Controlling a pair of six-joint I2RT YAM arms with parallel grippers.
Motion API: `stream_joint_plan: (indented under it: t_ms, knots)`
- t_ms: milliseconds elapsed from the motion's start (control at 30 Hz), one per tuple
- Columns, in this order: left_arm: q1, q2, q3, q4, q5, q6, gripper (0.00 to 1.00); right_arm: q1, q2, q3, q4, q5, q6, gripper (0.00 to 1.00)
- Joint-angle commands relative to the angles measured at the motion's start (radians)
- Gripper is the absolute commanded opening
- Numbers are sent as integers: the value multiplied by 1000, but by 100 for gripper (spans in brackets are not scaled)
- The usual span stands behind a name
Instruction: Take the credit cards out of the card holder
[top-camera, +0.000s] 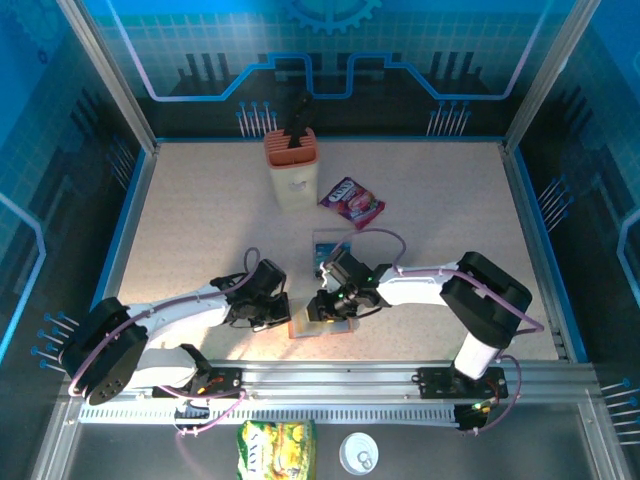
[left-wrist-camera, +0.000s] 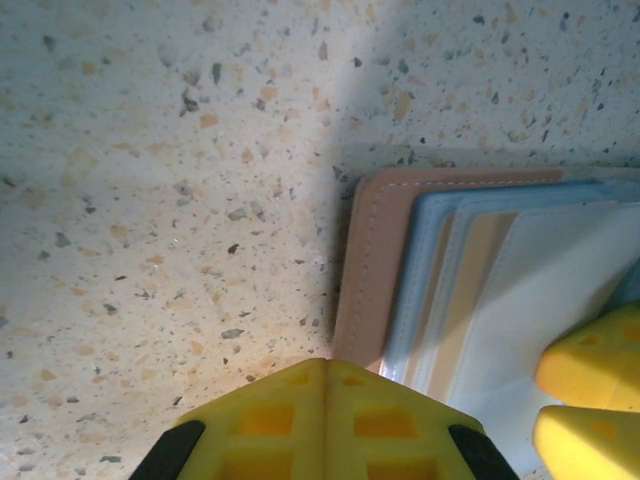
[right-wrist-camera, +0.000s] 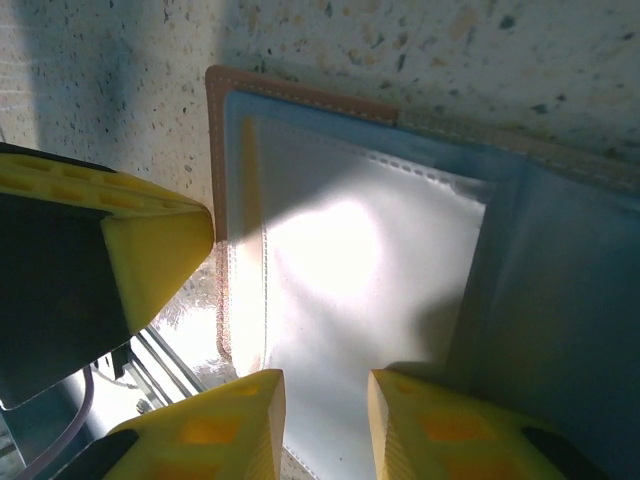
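The card holder (top-camera: 322, 326) lay open near the front edge of the table (top-camera: 450, 220), clear sleeves (right-wrist-camera: 360, 260) facing up (any cards inside were hard to make out). The left gripper (left-wrist-camera: 325, 390), fingers together, sat at its leather edge. The right gripper (right-wrist-camera: 325, 405) stood over a sleeve, fingers slightly apart.
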Motion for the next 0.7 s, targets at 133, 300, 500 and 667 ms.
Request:
stream_joint_plan:
  t_ms: [133, 300, 500, 667]
  knots:
    - [-1, -27, 26, -59, -27, 17, 0, -27, 2, -70, 106, -55, 39, 29]
    - [-1, -65, 44, -45, -27, 18, 2, -44, 14, -118, 207, -93, 69, 29]
    - [-2, -110, 86, -30, -9, 6, 8, -68, 27, -180, 330, -135, 105, 28]
    - [-3, -93, 61, 84, 60, -44, 18, -74, 28, -201, 358, -146, 105, 28]
